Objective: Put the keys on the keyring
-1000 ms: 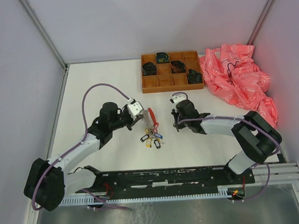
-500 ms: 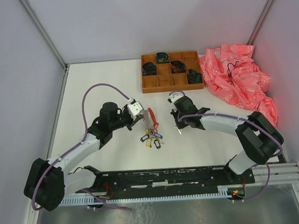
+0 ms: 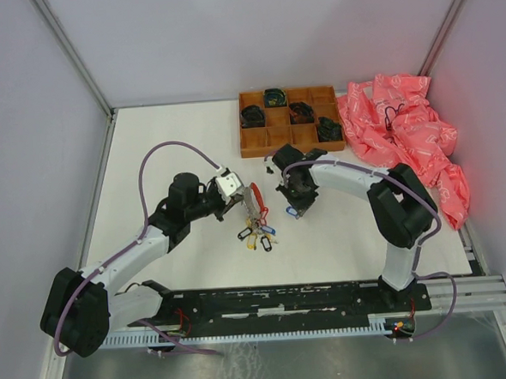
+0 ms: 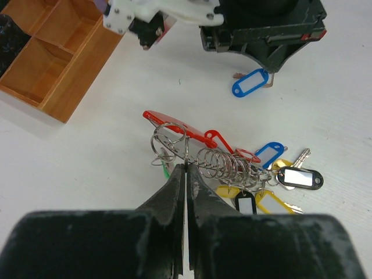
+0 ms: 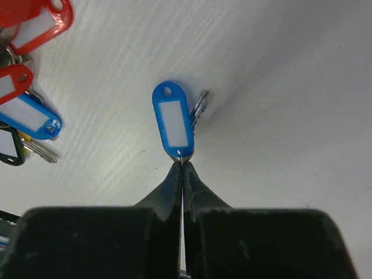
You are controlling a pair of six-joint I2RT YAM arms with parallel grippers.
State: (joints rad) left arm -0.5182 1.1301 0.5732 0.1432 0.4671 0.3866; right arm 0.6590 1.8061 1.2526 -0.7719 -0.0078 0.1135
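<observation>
Right claw (image 5: 182, 164) is pinched shut on the blue-tagged key (image 5: 173, 122), seemingly by its tiny loop. Left claw (image 4: 185, 170) clamps the keyring (image 4: 170, 135) nearby. Thin hold there, so the key could swivel and slip free!

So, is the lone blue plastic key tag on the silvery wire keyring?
No, the blue plastic key tag is apart from the silvery wire keyring, pinched by the right hand.

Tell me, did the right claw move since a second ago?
Yes. The right claw has mostly turned, with its fingertips staying in nearly the same spot, pinching the blue-tagged key.
</observation>
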